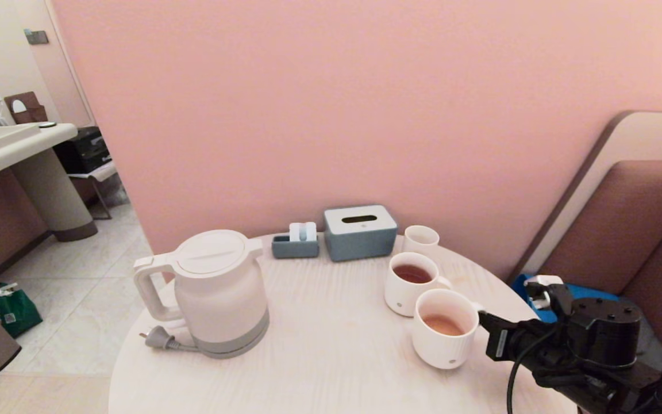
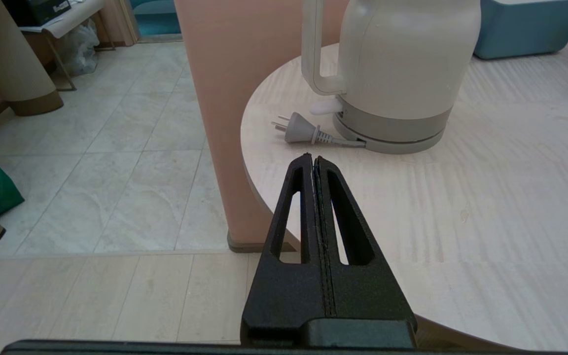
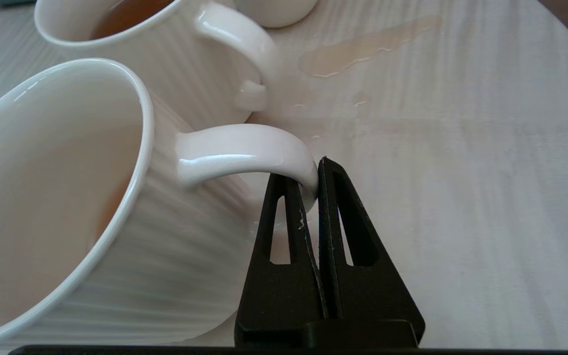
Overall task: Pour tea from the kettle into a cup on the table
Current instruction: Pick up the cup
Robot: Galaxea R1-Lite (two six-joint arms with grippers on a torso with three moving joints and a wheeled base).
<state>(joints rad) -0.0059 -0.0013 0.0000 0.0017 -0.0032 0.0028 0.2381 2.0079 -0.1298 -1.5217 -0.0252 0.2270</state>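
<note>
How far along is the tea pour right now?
Done, it seems: the cup holds pale tea, and the kettle stands upright on the table. In hand: the right gripper is shut on the cup's handle; the left gripper is shut, short of the table edge. Left: perhaps releasing the handle. A spill lies beside the mugs.
</note>
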